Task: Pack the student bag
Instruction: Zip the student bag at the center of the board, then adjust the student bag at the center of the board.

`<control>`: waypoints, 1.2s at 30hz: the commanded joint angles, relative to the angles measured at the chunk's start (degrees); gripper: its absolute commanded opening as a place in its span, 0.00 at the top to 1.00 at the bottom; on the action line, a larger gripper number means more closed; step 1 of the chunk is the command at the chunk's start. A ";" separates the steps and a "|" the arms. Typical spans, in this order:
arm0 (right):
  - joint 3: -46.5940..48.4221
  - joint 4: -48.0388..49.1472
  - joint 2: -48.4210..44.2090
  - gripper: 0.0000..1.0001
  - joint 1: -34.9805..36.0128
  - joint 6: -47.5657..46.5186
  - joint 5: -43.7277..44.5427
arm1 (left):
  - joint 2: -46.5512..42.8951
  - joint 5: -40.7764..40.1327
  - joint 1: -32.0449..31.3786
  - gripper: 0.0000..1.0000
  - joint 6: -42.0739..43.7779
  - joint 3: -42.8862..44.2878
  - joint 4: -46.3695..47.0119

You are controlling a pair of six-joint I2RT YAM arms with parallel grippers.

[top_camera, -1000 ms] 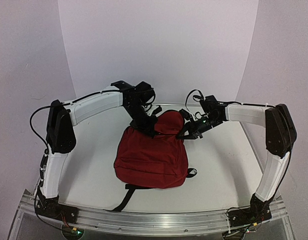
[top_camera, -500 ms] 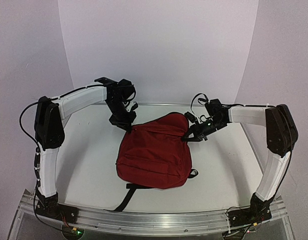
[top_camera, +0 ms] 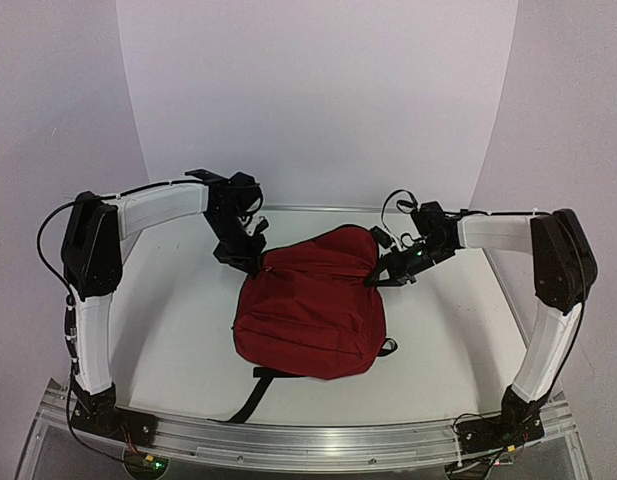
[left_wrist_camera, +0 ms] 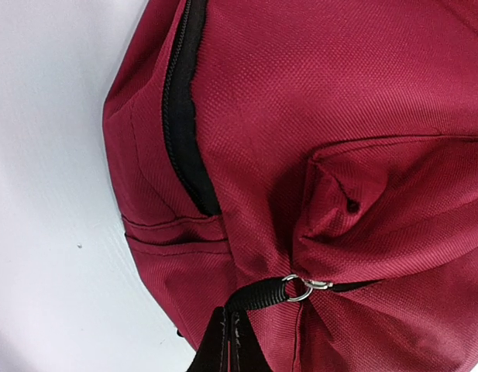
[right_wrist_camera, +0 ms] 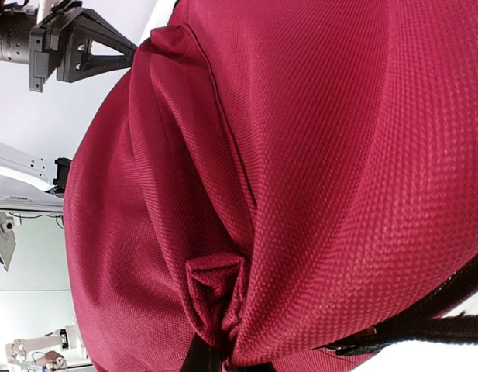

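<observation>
Lying flat mid-tabletop, top end toward the far wall: dark red soft fabric backpack with black straps. Left jaws clamped on the black pull tab at its far left corner, likely having run the zip. Right jaws pinched together on a fold of red cloth at the opposite far corner, seemingly to brace against that pull.

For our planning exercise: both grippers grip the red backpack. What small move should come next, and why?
Probably both grippers should open and let go of the backpack, as the black tab is already drawn to the left corner, away from the right gripper, which pinches the opposite corner of the backpack as an anchor. Both are shut.
</observation>
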 commanded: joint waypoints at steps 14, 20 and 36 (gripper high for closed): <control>25.91 -38.76 3.23 0.14 -5.67 -28.15 13.92 | -23.96 3.78 -1.03 0.23 -13.23 -18.09 10.64; 42.69 -37.10 13.08 0.14 -5.22 -23.06 10.06 | -29.97 7.06 -11.53 0.16 -21.72 -30.68 16.19; 50.75 -25.37 30.76 0.37 3.07 -16.50 19.17 | -26.83 0.99 -20.82 0.18 -38.31 -45.10 30.10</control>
